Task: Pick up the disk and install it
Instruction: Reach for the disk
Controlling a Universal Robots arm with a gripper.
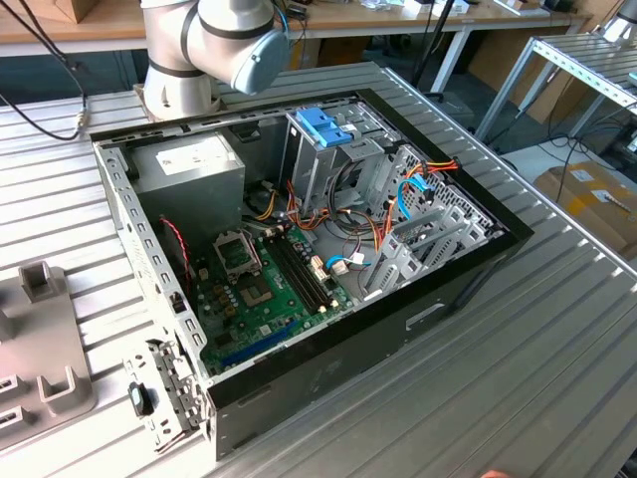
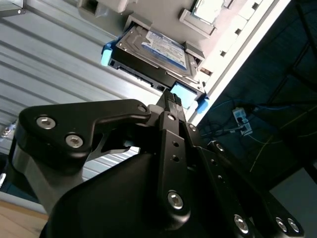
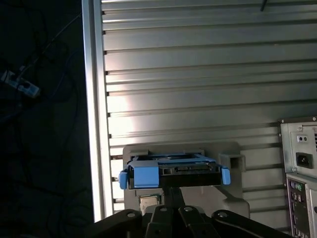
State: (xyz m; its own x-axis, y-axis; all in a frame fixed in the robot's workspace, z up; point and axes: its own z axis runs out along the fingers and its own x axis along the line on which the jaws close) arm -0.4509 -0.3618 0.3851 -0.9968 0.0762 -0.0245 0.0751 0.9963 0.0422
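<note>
One disk (image 3: pixel 173 171) sits in the grey holder (image 3: pixel 233 161) by the table's (image 3: pixel 198 74) edge, just beyond my gripper (image 3: pixel 171 194); it grips nothing.

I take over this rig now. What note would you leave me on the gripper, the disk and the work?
Black gripper sits at the edge of the flat silver disk with its light blue plastic rail; it grips nothing.
The disk lies in a grey holder on the ribbed metal table.
Done: nothing lifted.
Left: pick-up, installation in the open black computer case.
</note>
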